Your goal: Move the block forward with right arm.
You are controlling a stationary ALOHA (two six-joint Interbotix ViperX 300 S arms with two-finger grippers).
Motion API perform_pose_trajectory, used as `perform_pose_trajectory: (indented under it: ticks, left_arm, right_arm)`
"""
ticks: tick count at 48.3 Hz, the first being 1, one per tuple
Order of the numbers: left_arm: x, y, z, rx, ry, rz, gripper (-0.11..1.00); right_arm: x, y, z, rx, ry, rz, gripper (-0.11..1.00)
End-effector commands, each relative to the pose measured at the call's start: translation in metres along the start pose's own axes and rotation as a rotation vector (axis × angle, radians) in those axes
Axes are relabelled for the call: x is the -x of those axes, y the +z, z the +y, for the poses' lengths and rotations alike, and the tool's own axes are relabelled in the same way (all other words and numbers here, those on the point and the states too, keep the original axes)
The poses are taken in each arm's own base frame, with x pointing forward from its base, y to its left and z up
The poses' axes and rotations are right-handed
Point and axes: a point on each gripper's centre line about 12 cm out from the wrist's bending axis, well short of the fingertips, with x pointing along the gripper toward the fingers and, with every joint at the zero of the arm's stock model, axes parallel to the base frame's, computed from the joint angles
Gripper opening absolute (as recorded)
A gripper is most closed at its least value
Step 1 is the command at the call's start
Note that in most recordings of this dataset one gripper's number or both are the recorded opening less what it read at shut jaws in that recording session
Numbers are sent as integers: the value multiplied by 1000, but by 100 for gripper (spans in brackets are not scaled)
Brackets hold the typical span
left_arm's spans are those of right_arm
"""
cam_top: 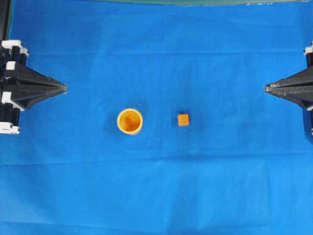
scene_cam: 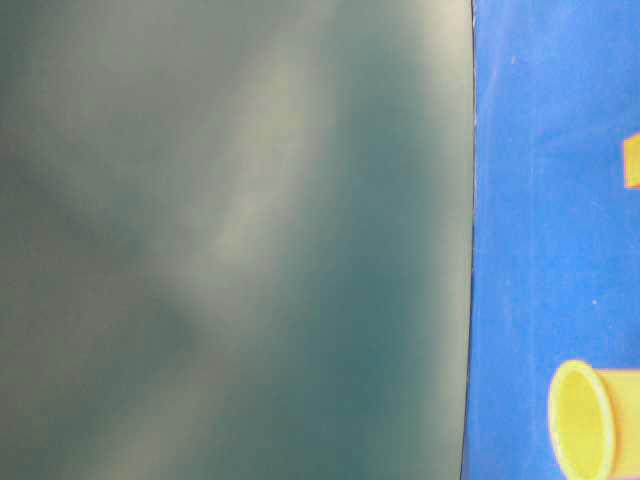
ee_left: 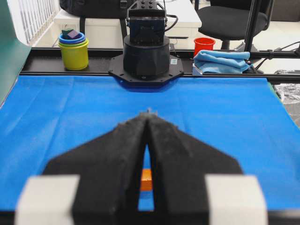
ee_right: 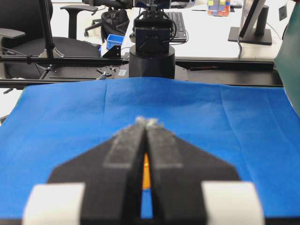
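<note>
The block (cam_top: 183, 119), a small orange cube, sits on the blue cloth just right of the middle. It shows cut off at the right edge of the table-level view (scene_cam: 632, 162). The round orange-yellow cup (cam_top: 130, 121) stands upright to its left, apart from it, and also shows in the table-level view (scene_cam: 590, 420). My right gripper (cam_top: 266, 88) is shut and empty at the right edge, far from the block. My left gripper (cam_top: 63, 88) is shut and empty at the left edge. Each wrist view shows an orange sliver through the finger slit; I cannot tell whether it is cup or block.
A blue cloth (cam_top: 156, 186) covers the table. A blurred green backdrop (scene_cam: 230, 240) fills most of the table-level view. Beyond the cloth the left wrist view shows the opposite arm's base (ee_left: 146, 56), stacked cups (ee_left: 73, 49), a red cup (ee_left: 204, 45) and a folded blue towel (ee_left: 222, 61).
</note>
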Motion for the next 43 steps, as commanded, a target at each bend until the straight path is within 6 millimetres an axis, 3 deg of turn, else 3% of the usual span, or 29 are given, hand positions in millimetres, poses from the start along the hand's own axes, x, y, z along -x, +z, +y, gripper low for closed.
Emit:
perform_pose_trajectory:
  ticks: [1,15,26,43]
  left_arm:
    - [-4,12,1,0,4,-14,0]
    - [-6,15,1,1,4,51,3]
    - [-6,16,1,0,4,49,3]
    - [-7,20,1,-2,4,40,3]
  right_arm:
    - [-4,6,0,-12,0,-3,0]
    - [-37,-6,0,-47,-11,457,0]
    - [-64,-10,-5,-139,-57,573,0]
    - [-99,-39,-8,-205,-101,736,0]
